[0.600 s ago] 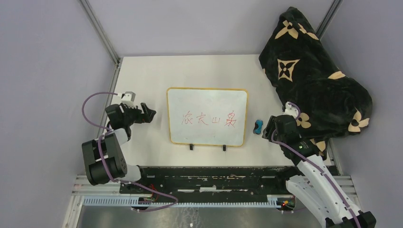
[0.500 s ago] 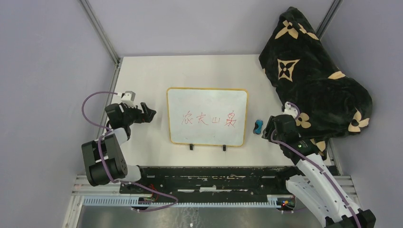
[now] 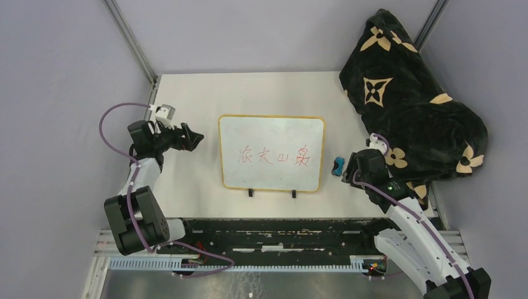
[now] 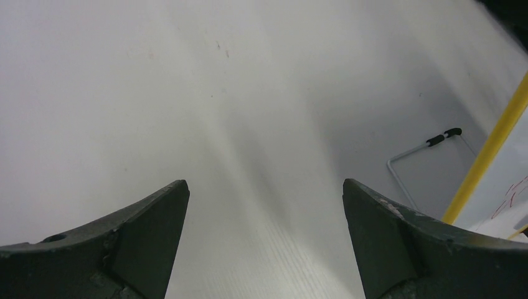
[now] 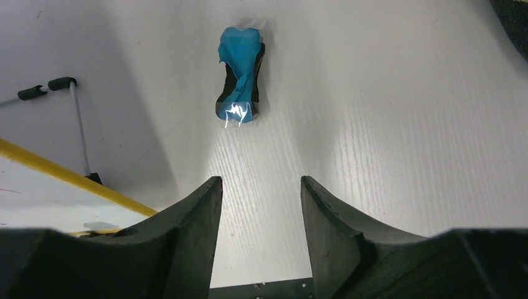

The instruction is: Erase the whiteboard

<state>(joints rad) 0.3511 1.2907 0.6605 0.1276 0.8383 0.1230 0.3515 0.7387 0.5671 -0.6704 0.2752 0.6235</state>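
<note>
Both pincers spread and empty; board is propped up mid-desk with its writing on it.

The rectangular whiteboard with the thin yellow-tan frame [image 3: 271,152] stands at the centre of the white desk [image 3: 187,106], its two small black feet [image 3: 251,192] on the near edge and a row of red handwriting [image 3: 274,156] across the middle. The left pincer [image 3: 194,138] hangs just off the board's left edge, jaws wide apart over bare desk. The right pincer [image 5: 260,180] is also parted and points at a small blue-black eraser block [image 5: 240,78] that lies just beside the board's right edge (apart from the fingers). A black blanket with tan flower motifs [image 3: 411,99] is heaped at the far right.
</note>
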